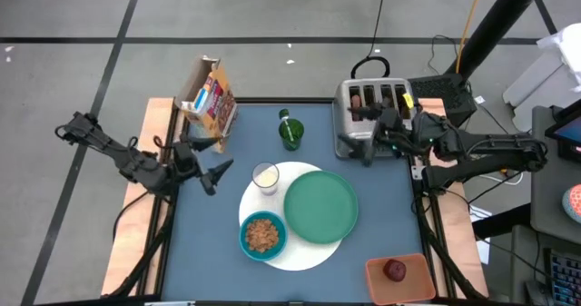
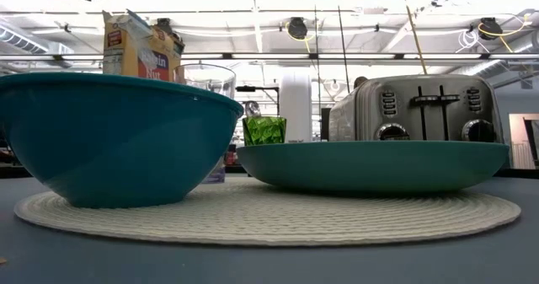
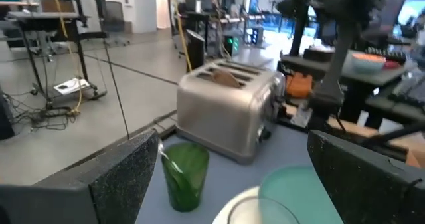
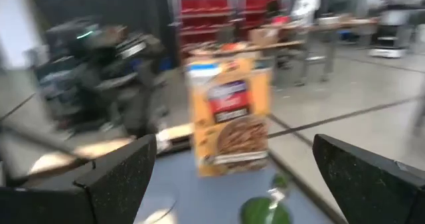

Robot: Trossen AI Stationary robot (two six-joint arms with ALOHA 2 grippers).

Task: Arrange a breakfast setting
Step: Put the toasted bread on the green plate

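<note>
Currently the left gripper hovers beside the milk glass, fingers spread, empty — the right gripper likewise, over the toaster.

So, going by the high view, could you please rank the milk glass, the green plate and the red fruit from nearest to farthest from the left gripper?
1. Milk glass: just beside the left gripper, on the white mat's near edge.
2. Green plate: further across, on the mat's far side.
3. Red fruit: farthest, in the orange tray at the table's opposite corner.
</note>
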